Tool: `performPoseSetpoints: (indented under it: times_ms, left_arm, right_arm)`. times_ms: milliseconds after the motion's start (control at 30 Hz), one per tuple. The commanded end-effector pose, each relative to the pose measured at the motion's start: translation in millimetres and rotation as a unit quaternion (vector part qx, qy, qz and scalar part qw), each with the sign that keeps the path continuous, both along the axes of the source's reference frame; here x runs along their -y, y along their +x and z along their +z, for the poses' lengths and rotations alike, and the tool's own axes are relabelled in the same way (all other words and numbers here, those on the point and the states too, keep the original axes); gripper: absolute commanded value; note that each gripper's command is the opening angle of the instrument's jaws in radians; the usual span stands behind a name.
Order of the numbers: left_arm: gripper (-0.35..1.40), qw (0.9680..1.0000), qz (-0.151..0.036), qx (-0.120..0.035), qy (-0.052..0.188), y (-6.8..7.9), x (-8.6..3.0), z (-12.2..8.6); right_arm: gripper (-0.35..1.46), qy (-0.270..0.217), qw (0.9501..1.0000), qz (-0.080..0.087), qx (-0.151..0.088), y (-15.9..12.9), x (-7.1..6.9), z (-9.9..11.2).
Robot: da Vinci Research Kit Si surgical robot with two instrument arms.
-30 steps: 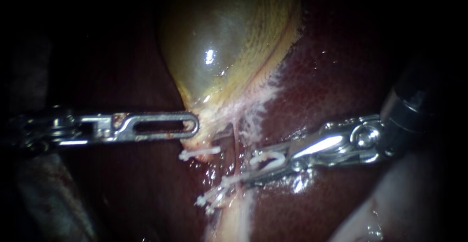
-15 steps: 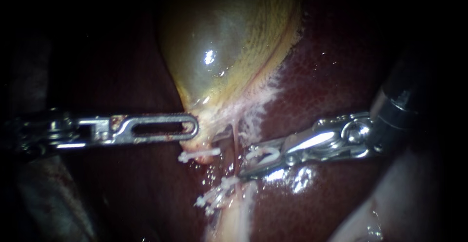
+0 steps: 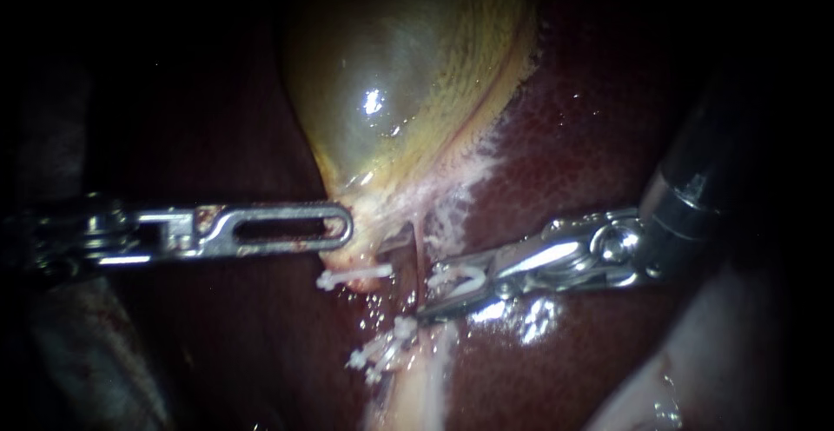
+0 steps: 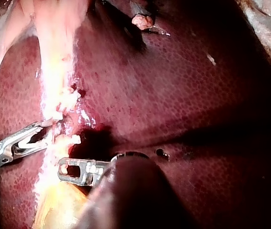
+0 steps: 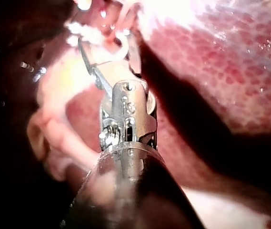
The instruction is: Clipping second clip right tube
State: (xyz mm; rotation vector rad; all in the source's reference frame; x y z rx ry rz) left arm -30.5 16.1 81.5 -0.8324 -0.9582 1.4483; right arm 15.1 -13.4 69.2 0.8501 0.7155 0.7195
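Holding an open white clip (image 3: 465, 279) between jaws that stand well apart, the right instrument (image 3: 427, 290) has the clip's mouth at the right tube (image 3: 419, 244), just above a closed clip (image 3: 401, 327). Farther back, the left instrument (image 3: 347, 225) touches the gallbladder (image 3: 391, 75) at its neck.

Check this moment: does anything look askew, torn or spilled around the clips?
Nothing stands out. The right instrument carries a white clip beside the tube. The upper placed clip and the lower clips lie crosswise, and the liver shows only wet glints.
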Motion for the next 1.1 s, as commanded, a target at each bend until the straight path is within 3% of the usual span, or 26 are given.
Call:
performPoseSetpoints:
  times_ms: [33, 533, 1100]
  left_arm:
    - [-0.35, 1.0, 0.0, 0.0, 0.0, 0.0, 0.0, 0.0]
    - [-0.35, 1.0, -0.001, -0.001, -0.001, -0.1, 0.0, 0.0]
    - [-0.35, 1.0, -0.001, -0.001, -0.001, -0.2, 0.0, 0.1]
  right_arm:
    - [0.53, 0.0, 1.0, 0.0, 0.0, 0.1, 0.1, 0.1]
    - [0.48, 0.003, 0.9999, 0.01, 0.006, 1.7, 1.0, 2.2]
    - [0.15, 0.026, 0.9995, 0.014, 0.008, 2.3, 1.5, 2.9]
